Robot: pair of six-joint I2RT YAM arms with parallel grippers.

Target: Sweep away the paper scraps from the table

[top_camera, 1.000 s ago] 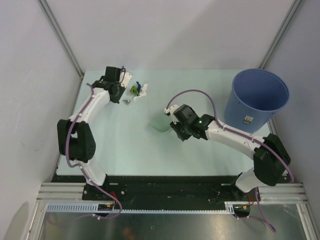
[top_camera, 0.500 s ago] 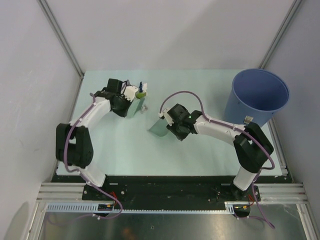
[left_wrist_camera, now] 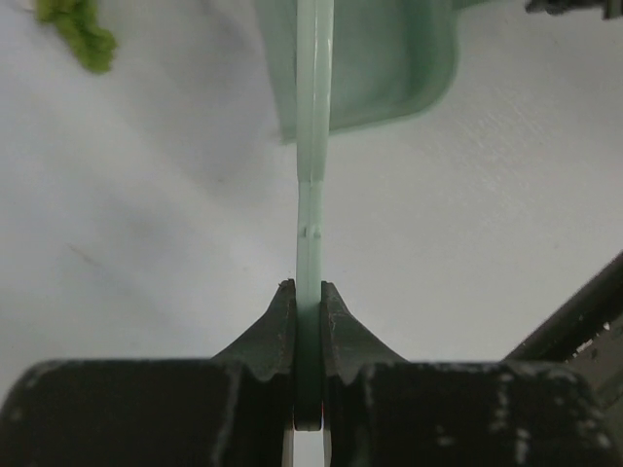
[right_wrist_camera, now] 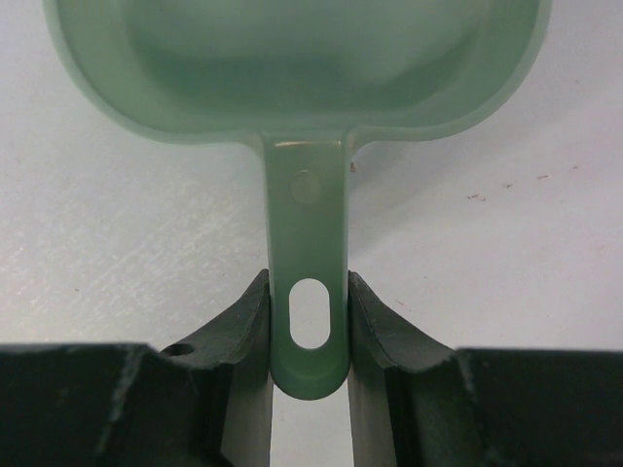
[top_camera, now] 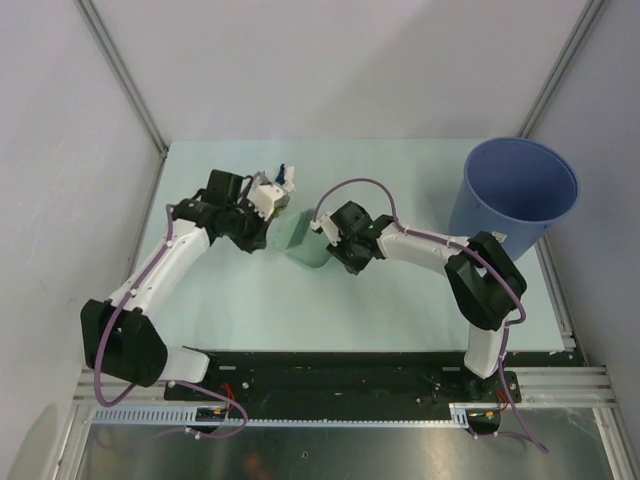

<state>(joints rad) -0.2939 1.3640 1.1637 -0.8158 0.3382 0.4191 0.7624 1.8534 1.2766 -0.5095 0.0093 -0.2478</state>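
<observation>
Clamping the dustpan [right_wrist_camera: 292, 58] by its handle, right fingers [right_wrist_camera: 243, 321] face its mouth toward the paper scraps [left_wrist_camera: 83, 29]; left fingers [left_wrist_camera: 277, 326] pinch a thin sweeper [left_wrist_camera: 310, 224] to push them in.

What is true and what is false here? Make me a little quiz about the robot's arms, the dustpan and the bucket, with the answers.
1. The right gripper is shut on the handle of the dustpan. True.
2. The blue bucket lies tipped over on the table. False: it stands upright at the far right corner.
3. The left gripper is open and empty. False: it is shut on a thin pale green plastic strip.
4. A green paper scrap lies on the table ahead of the left gripper. True.
5. The dustpan is heaped with paper. False: the part that shows looks empty.
</observation>
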